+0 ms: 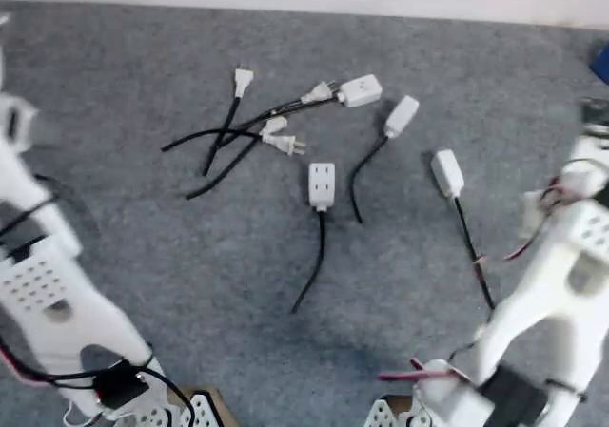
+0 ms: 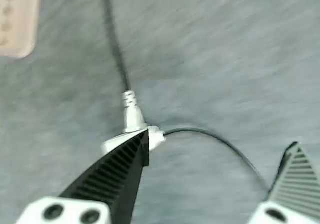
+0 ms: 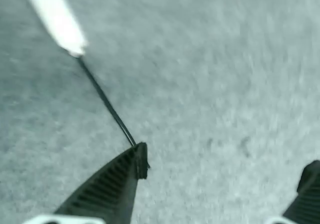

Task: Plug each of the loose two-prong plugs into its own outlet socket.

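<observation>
Because the left claw (image 2: pixel 218 141) is spread wide and holds nothing, I think it has let go of a white plug (image 2: pixel 133 120) that is already in its socket. That plug lies flat on the grey mat (image 2: pixel 240 54), right at the tip of one black finger (image 2: pixel 125 164), not in the gap between the two. Its long way runs straight out from the claw: the thin cord (image 2: pixel 114 39) end points away, and the wide end sits by the finger, with the prongs in a white socket. A second cord (image 2: pixel 215 134) bends across the gap. I think the claw can leave this joined plug and go to a loose one. The right claw (image 3: pixel 227 163) is spread wide too, and empty. A long white socket (image 3: pixel 56 19) lies well ahead of it, and its wire (image 3: pixel 105 99) runs back to one finger's tip. The socket's long way lines up with that wire, so its far end points away from the claw. It lies loose, so it may slide.
</observation>
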Controlling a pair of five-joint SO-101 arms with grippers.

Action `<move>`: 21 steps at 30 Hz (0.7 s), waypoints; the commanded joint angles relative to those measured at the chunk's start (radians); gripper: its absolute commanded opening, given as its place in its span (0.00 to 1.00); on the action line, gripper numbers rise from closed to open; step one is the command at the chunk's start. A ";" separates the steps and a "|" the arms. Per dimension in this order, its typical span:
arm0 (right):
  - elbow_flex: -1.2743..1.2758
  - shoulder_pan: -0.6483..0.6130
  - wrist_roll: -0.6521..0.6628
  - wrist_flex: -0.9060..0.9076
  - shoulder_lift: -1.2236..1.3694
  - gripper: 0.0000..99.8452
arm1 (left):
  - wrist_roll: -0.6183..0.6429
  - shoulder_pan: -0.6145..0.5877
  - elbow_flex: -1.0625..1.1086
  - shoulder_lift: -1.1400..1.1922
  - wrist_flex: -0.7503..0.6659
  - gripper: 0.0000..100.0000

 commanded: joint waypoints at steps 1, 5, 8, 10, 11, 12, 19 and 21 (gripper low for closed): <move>-0.097 0.021 0.015 0.031 0.101 0.44 | 0.181 0.209 -0.156 -0.016 0.133 0.40; -0.099 0.028 0.014 -0.033 0.133 0.44 | 0.351 0.440 -0.217 -0.012 0.132 0.40; -0.097 0.021 0.012 -0.051 0.140 0.44 | 0.400 0.653 -0.211 -0.007 0.132 0.40; -0.097 0.021 0.012 -0.062 0.140 0.44 | 0.405 0.788 -0.168 -0.007 0.130 0.40; -0.097 0.021 0.012 -0.067 0.140 0.44 | 0.407 0.843 -0.143 -0.007 0.121 0.40; -0.097 0.021 0.012 -0.067 0.140 0.44 | 0.404 0.889 -0.122 -0.007 0.110 0.40; 0.068 -0.015 0.014 -0.119 0.137 0.44 | 0.405 0.980 0.105 -0.007 -0.014 0.40; 0.166 -0.035 0.012 -0.206 0.130 0.44 | 0.404 0.986 0.183 -0.007 -0.054 0.40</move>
